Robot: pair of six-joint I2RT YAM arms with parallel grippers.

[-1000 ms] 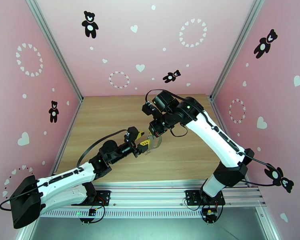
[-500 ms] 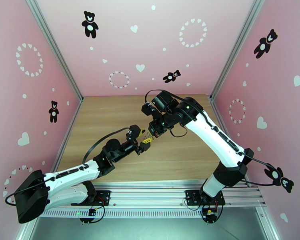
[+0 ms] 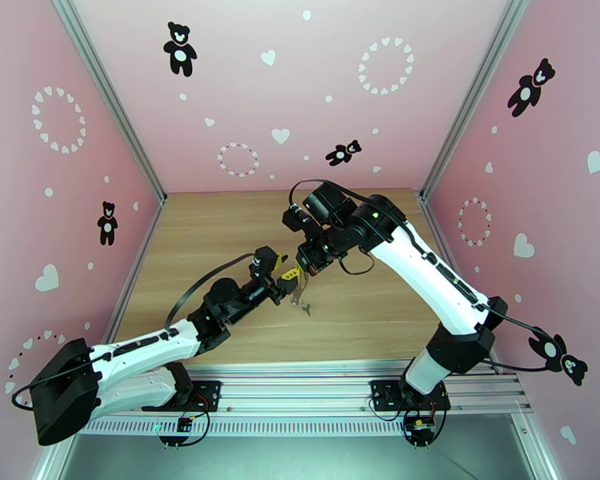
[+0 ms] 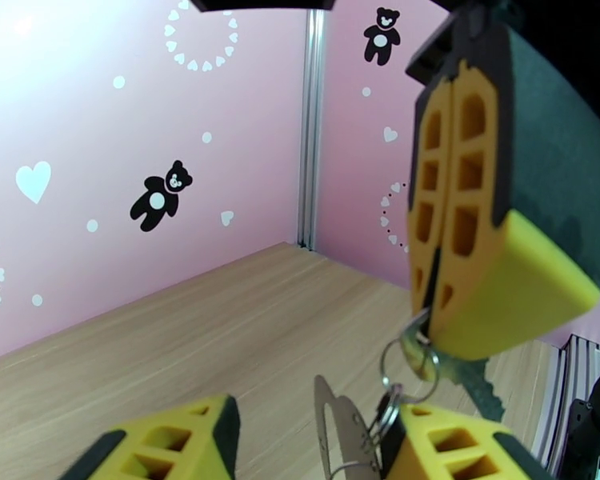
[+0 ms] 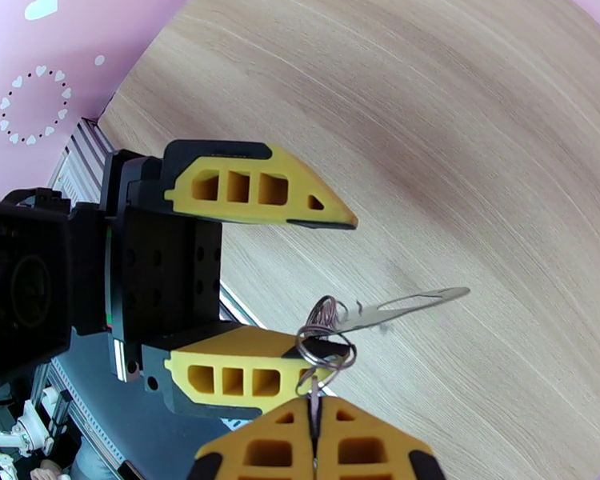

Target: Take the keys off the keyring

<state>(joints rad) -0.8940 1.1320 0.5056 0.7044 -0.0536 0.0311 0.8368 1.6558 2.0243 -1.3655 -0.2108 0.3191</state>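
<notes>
Right fingers point(image 5: 284, 451): clamped on the keyring point(image 5: 326, 343), holding it clear of the desk point(image 5: 460, 114).
Left fingers point(image 5: 260, 190): apart, the key point(image 5: 404, 304) between them, probably to pull it.

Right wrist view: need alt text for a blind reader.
The right hand, shut, pinches a thin wire keyring from which a flat silver key juts sideways over the wooden table. The left hand faces it with jaws open, its lower finger by the rings.
</notes>
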